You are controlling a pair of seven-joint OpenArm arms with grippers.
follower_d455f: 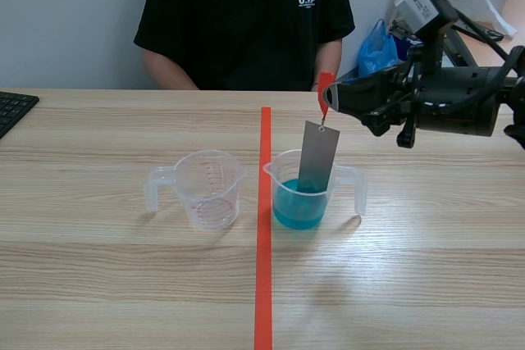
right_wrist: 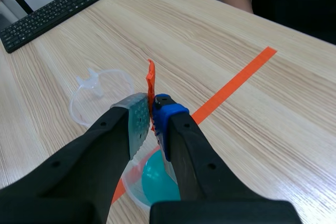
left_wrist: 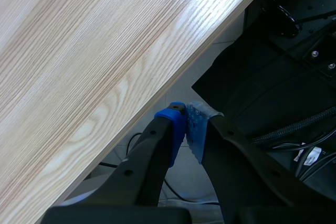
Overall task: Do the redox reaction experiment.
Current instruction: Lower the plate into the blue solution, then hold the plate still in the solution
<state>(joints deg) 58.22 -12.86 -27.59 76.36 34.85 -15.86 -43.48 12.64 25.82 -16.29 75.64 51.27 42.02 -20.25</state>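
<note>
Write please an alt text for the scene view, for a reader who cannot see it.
The right gripper holds a red clip from which a grey metal plate hangs, its lower end inside a clear cup of blue liquid. An empty clear cup stands across the orange tape line; a person sits behind the table.
</note>
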